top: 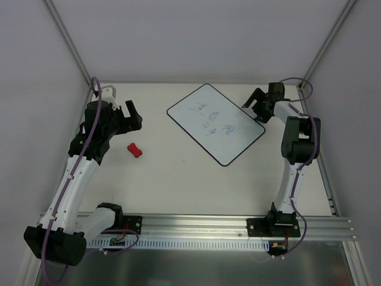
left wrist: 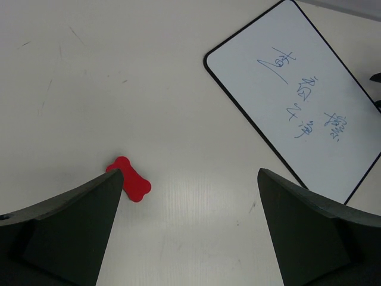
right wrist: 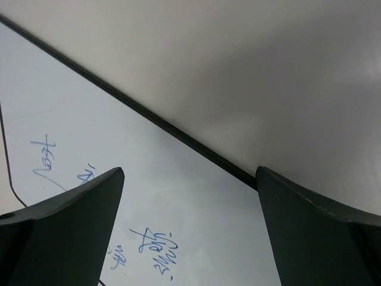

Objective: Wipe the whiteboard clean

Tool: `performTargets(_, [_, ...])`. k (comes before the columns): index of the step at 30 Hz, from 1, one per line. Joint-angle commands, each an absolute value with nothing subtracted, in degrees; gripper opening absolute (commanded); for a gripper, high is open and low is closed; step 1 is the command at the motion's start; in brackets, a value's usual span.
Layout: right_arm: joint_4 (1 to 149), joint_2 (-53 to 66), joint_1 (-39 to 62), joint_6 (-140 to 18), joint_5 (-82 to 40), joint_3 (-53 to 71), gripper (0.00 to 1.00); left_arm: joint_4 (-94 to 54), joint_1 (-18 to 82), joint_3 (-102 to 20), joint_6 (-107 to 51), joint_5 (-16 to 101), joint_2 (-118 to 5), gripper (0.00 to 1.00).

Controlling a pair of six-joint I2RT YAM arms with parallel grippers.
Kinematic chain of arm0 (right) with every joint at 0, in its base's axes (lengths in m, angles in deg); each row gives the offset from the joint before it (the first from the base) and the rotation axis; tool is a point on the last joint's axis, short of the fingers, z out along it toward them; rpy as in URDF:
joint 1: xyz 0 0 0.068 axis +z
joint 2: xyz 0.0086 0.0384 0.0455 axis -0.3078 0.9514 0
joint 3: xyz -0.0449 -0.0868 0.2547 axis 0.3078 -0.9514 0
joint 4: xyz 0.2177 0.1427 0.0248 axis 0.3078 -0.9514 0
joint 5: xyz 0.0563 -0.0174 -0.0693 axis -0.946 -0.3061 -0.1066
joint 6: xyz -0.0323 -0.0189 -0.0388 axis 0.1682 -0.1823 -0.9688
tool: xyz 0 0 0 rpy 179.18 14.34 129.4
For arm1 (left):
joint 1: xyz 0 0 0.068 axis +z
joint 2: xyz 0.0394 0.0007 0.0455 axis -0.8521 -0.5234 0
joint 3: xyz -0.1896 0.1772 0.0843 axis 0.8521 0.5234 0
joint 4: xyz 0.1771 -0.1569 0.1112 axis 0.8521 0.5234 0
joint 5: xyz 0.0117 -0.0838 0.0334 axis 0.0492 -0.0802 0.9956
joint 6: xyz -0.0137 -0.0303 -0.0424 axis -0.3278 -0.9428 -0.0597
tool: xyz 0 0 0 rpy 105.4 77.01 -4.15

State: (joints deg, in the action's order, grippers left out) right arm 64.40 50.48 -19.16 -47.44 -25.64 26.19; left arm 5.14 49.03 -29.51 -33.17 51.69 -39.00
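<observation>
Top external: whiteboard [top: 215, 123] lies angled, blue writing on it — red eraser [top: 135, 150] near left gripper [top: 134, 116], jaws wide; right gripper [top: 256, 105] gapes wide over the board's edge.

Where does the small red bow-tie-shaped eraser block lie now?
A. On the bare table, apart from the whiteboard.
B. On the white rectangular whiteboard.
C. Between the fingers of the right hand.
A: the small red bow-tie-shaped eraser block lies on the beige table, well apart from the white black-rimmed rectangular whiteboard.
</observation>
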Motion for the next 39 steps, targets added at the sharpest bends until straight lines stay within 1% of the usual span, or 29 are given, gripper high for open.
performTargets(1, [53.35,47.25,-14.78,-49.79,-25.58,20.74,0.99,3.39,48.60,-28.57,-35.00,48.42,-37.80,0.99])
performTargets(3, [50.63,44.87,-13.54,-50.42,-23.30,20.04,0.99,3.47,48.68,-28.40,-35.44,47.36,-37.98,0.99])
performTargets(10, [47.01,41.00,-8.62,-52.87,-21.19,16.09,0.98,3.39,48.60,-28.04,-36.49,45.25,-39.47,0.99])
performTargets(16, [45.35,41.09,-7.47,-56.64,-23.47,16.69,0.98,3.39,48.60,-28.40,-36.50,44.63,-40.88,0.99])
performTargets(20, [46.75,41.43,-7.47,-64.62,-22.15,20.90,0.98,3.47,48.60,-28.75,-36.41,45.24,-41.41,0.99])
performTargets(22, [47.71,42.66,-7.47,-67.10,-22.68,25.81,0.99,3.39,48.60,-28.84,-36.15,45.51,-41.93,0.99])
performTargets(28, [48.16,53.20,-8.00,-72.21,-27.68,41.70,0.99,3.30,48.60,-29.45,-35.71,46.91,-43.16,0.99])
performTargets(32, [48.07,59.71,-8.26,-73.44,-30.94,49.71,0.99,3.30,48.60,-29.36,-35.53,48.06,-43.34,0.99])
performTargets(35, [48.07,63.32,-8.26,-73.79,-33.84,53.42,0.99,3.39,48.60,-29.19,-35.62,48.67,-43.34,0.99])
performTargets(39, [48.07,65.61,-8.17,-74.50,-36.03,55.10,0.99,3.47,48.60,-28.84,-35.70,49.03,-42.73,0.99])
